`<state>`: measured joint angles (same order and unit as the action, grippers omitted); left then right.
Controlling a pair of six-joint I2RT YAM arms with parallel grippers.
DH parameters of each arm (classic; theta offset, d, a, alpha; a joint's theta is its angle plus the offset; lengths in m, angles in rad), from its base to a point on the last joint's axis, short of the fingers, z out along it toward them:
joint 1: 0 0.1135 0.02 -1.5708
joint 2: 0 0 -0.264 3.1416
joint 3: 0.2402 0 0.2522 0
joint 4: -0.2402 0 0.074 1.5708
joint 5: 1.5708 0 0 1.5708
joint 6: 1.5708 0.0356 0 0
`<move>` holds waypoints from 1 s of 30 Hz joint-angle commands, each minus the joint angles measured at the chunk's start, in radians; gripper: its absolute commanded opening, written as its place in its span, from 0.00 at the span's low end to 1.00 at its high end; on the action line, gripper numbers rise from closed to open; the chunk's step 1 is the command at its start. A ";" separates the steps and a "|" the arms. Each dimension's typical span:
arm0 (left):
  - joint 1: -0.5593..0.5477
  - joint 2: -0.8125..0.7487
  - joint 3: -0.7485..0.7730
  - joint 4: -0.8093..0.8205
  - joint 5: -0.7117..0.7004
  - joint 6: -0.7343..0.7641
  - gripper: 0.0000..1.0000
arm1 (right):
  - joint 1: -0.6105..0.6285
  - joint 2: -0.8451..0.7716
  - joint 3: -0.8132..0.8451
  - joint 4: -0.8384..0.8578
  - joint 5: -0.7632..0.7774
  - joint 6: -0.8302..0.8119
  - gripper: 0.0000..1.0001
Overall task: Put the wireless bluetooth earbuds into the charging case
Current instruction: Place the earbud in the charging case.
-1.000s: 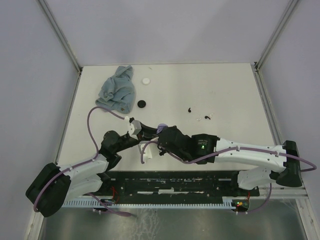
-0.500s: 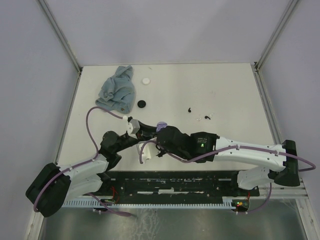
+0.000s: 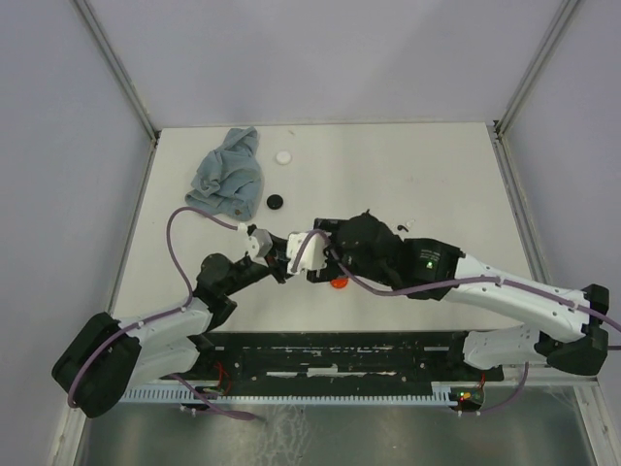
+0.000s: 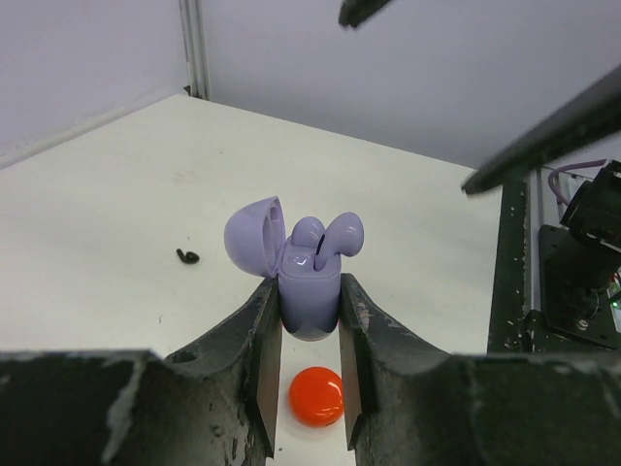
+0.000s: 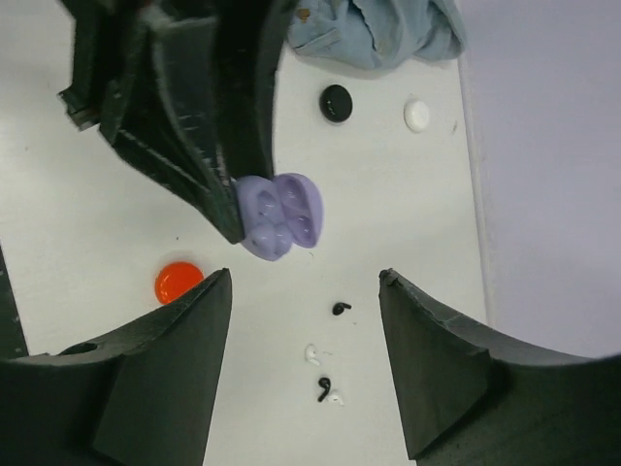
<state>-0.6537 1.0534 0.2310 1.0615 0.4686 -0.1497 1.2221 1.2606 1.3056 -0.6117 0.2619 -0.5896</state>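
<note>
Clamped in left end effector [image 4: 308, 316]: upright lavender charging case [image 5: 279, 216], lid open, two lavender earbuds [image 4: 330, 236] seated inside. Near it on counter [image 3: 437, 175], orange disc [image 4: 316, 396]. Spread wide overhead, right end effector [image 5: 303, 282]. Farther right, tiny black and white bits [image 5: 325, 388], loose.

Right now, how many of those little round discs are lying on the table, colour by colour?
Red disc: 1
Black disc: 1
White disc: 1
Total: 3
</note>
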 commanded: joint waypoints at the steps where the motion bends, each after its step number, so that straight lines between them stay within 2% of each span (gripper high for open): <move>1: 0.003 0.014 0.013 0.098 -0.033 0.041 0.03 | -0.094 -0.048 0.038 0.089 -0.044 0.184 0.71; 5: 0.003 0.016 0.010 0.123 -0.026 0.037 0.03 | -0.176 -0.045 0.017 0.112 -0.086 0.274 0.73; 12: 0.003 0.003 0.009 0.147 -0.003 0.028 0.03 | -0.229 -0.026 -0.028 0.177 -0.133 0.345 0.74; 30: 0.002 -0.022 0.016 0.165 0.007 0.009 0.03 | -0.235 0.001 -0.034 0.152 -0.208 0.362 0.76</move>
<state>-0.6537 1.0561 0.2310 1.1591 0.4557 -0.1486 0.9916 1.2507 1.2697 -0.4866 0.0803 -0.2489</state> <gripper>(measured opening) 0.335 0.755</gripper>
